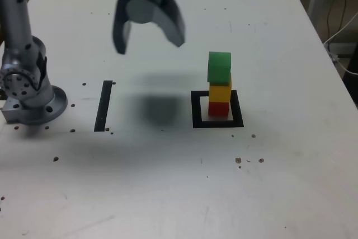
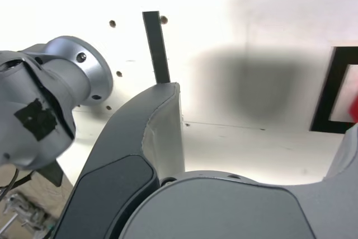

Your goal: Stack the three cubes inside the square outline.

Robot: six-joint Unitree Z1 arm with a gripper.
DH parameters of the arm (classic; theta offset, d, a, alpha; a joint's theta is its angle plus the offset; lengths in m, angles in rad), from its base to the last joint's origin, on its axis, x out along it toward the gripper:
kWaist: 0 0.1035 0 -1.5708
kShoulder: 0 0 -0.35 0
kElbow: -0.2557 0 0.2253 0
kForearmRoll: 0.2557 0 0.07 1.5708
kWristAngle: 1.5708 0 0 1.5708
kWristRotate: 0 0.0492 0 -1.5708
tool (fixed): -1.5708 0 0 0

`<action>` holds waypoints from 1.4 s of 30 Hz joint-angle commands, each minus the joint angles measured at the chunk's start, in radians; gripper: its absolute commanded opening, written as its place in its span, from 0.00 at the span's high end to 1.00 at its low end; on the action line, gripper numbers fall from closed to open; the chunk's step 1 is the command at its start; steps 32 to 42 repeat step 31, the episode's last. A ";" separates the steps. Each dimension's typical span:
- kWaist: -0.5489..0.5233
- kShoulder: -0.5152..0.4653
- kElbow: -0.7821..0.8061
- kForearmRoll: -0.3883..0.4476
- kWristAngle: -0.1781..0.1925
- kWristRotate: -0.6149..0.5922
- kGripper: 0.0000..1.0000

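- We see the three cubes stacked in one column inside the square outline [image 1: 217,109], on the white table [image 1: 279,183]
- Red cube [image 1: 218,108] sits at the bottom on the outline's white centre; yellow cube [image 1: 220,91] rests on it; green cube [image 1: 219,67] is on top
- The green cube looks slightly offset toward the exterior view's left against the yellow one; the column stands
- Gripper [image 1: 149,43] hangs above the table, well apart from the stack and toward the exterior view's left of it; its two fingers are spread wide with nothing between them
- Its blurred shadow [image 1: 159,107] falls on the table between the straight black tape strip [image 1: 103,106] and the outline
- Arm base [image 1: 28,90] stands at the exterior view's left edge, near the strip
- In the wrist view we note one dark finger [image 2: 151,138], the strip [image 2: 156,46], the base [image 2: 72,76], and part of the outline [image 2: 330,93] at the picture's edge with a sliver of red beside it
- Small dark holes [image 1: 249,160] dot the table surface
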 commanded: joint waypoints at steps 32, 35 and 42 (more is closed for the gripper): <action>0.001 -0.146 0.509 -0.389 -0.041 -0.022 0.00; 0.001 -0.146 0.509 -0.389 -0.041 -0.022 0.00; 0.001 -0.146 0.509 -0.389 -0.041 -0.022 0.00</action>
